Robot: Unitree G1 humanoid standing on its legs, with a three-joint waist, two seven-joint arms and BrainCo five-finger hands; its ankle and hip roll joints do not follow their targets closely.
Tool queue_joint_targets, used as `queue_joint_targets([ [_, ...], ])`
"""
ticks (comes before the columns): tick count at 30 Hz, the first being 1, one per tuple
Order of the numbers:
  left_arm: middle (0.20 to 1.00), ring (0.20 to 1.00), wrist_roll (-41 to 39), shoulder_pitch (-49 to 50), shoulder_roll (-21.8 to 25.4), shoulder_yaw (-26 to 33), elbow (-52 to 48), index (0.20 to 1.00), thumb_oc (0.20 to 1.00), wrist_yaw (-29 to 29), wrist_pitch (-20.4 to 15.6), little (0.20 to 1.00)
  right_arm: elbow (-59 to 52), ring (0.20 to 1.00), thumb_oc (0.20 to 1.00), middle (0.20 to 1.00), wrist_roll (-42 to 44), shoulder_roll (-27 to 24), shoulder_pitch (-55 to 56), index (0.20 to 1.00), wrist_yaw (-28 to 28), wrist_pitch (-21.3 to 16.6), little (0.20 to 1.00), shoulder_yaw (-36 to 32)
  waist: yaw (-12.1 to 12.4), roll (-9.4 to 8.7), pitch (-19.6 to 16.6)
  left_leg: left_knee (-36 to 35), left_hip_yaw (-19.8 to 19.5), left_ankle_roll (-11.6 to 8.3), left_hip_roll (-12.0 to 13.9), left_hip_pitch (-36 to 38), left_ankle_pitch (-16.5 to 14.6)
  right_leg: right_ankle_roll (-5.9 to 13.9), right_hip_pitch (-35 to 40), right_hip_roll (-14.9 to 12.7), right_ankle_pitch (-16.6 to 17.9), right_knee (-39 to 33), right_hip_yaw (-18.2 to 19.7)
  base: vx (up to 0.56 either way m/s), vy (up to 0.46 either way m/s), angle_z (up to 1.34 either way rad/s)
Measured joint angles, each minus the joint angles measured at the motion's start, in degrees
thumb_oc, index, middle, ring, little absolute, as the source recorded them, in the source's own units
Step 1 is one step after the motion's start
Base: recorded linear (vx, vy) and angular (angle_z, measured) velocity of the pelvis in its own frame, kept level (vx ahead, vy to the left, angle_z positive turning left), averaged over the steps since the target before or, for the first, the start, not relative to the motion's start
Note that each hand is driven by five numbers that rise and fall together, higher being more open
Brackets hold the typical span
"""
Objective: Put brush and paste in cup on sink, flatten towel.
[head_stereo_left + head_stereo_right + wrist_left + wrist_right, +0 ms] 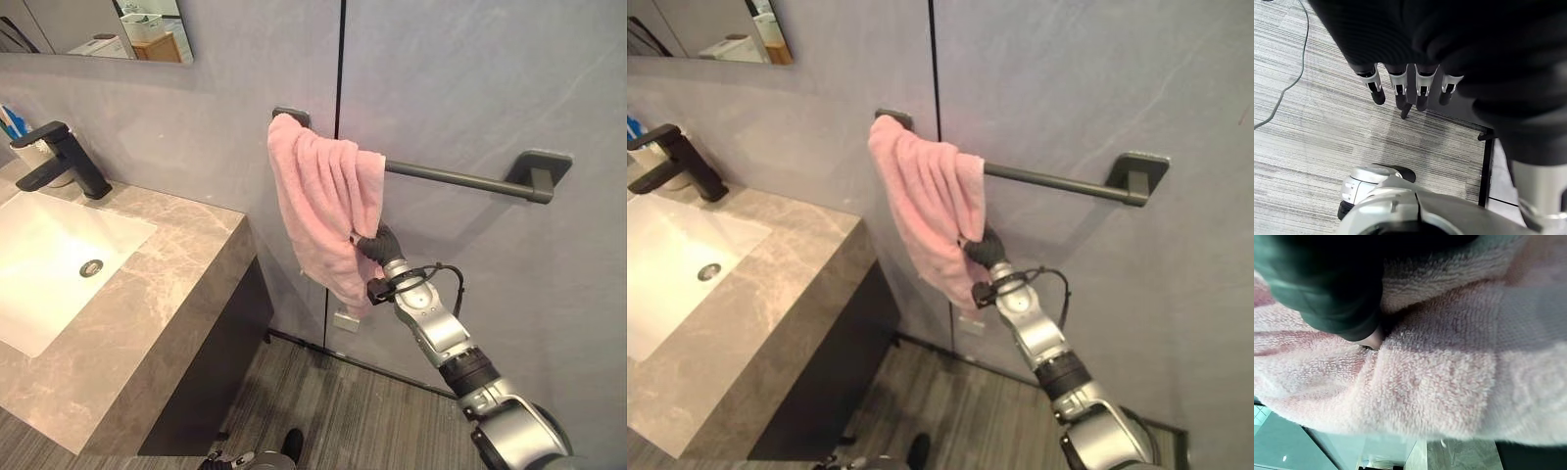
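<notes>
Hanging bunched towel (318,206), right hand (377,244) gripping

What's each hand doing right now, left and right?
Left hand: open, fingers straight, holding nothing, hanging over the floor.
Right hand: at the pink towel on the rail; fingers buried in cloth, cannot tell.

The place was a bathroom. A white basin (39,264) sat sunk in a grey marble-look counter (167,294), with a black tap (64,162) at its back edge and a mirror (98,29) on the wall above. A pink towel (323,211) hung bunched on a dark wall-mounted rail (460,178) against grey wall panels, over a striped grey floor (333,411).
</notes>
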Motion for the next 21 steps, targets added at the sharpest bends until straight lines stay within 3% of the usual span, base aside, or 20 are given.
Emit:
queue_joint_targets([
  [10,1.000,1.000,0.8,1.0,-0.2,1.6,0.0,1.000,1.000,0.0,0.8,1.000,-4.1,0.200,0.200,0.200,-0.2,-1.7,6.7,0.200,0.1,-0.1,0.200,-5.0,-2.4,0.49,-0.4,0.0,3.1,0.47,0.5,1.7,-0.5,0.00,0.1,-0.1,0.2,0.0,2.9,0.00,-0.009,-0.15],
  [15,1.000,1.000,1.3,1.8,-0.6,1.8,0.0,1.000,1.000,-0.2,0.8,1.000,-4.8,0.200,0.200,0.200,-0.2,-2.7,8.9,0.200,0.1,-0.1,0.200,-6.7,-5.0,1.22,-1.3,0.0,4.2,0.56,0.7,2.0,-0.6,0.06,-0.1,-0.2,0.4,-0.1,4.1,0.01,-0.019,-0.12],
  [21,1.000,1.000,1.4,2.0,-1.1,1.8,0.0,1.000,1.000,-0.4,0.9,1.000,-6.1,0.200,0.200,0.200,-0.4,-3.3,12.6,0.200,0.0,-0.3,0.200,-10.1,-5.3,1.54,-1.6,-0.3,5.6,0.67,1.0,2.8,-1.0,0.06,-0.1,-0.1,0.6,-0.5,5.2,0.01,-0.027,-0.11],
])
